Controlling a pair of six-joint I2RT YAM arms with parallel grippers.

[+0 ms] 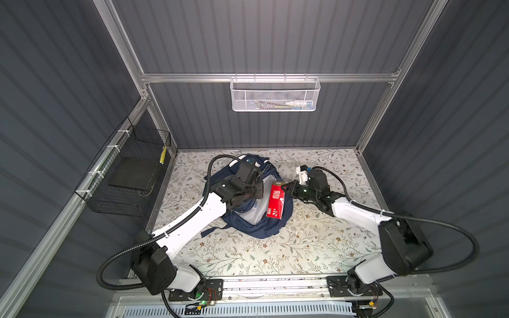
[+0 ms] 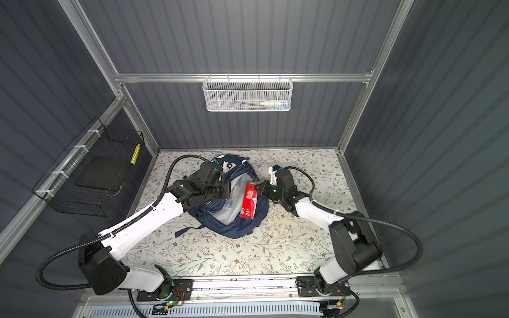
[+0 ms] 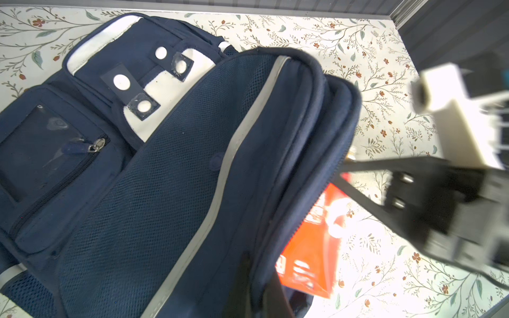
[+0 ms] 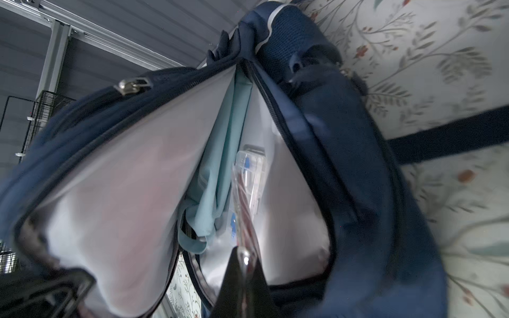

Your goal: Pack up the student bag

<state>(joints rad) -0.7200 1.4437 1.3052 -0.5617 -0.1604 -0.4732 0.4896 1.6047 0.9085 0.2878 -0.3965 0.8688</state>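
The right fingers point(image 1: 287, 188) are clamped on the upper corner of a soft, glossy red packet point(image 1: 276, 202). The step should go best if they tip its lower end down into the opening, clear of the zip teeth, since a soft packet can snag on them. The left fingers point(image 3: 245, 286) are pinched together on the limp navy rim of the student bag point(image 1: 256, 230), which lies slumped in the middle of the desk point(image 1: 248, 258), its slick pale lining point(image 4: 124, 192) showing around a soft light-blue pouch point(image 4: 220, 165) and a clear hard case point(image 4: 252, 168).
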